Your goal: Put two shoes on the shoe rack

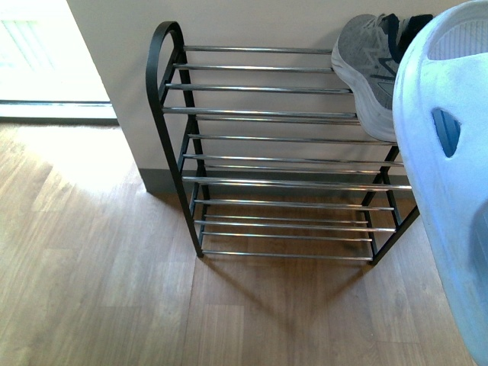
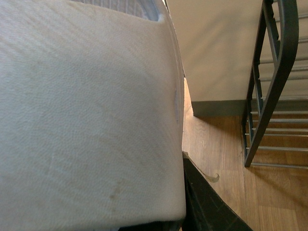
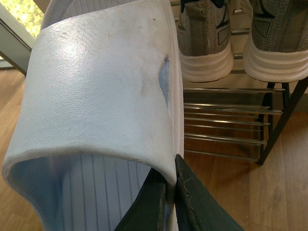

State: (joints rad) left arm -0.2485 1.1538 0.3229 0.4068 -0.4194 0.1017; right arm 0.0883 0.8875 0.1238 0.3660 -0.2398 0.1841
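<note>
**A:** Where were the shoes at that moment?

**B:** A pair of grey sneakers (image 1: 370, 69) sat on the top tier of the shoe rack (image 1: 259, 113), at its right end, heels outward and soles resting across the rods. The arms carried something else. The right gripper (image 3: 174, 166) had its two dark fingers pinched together on the edge of a white slide (image 3: 96, 82), gripping the sole's side edge just by the strap's end.

**A:** And the left?

**B:** A second white shoe (image 2: 86, 120) filled nearly the whole left wrist view. The left gripper (image 2: 188, 183) showed only one dark finger (image 2: 207, 202) against it. It was probably clamped, but I couldn't tell, because the other jaw was hidden.

**A:** So which pair was meant for the rack?

**B:** I'd judge the white ones, since the sneakers were in place. The rack stood against the wall on the wooden floor (image 1: 99, 267), and the bare left stretch of rods looked the natural spot.
</note>
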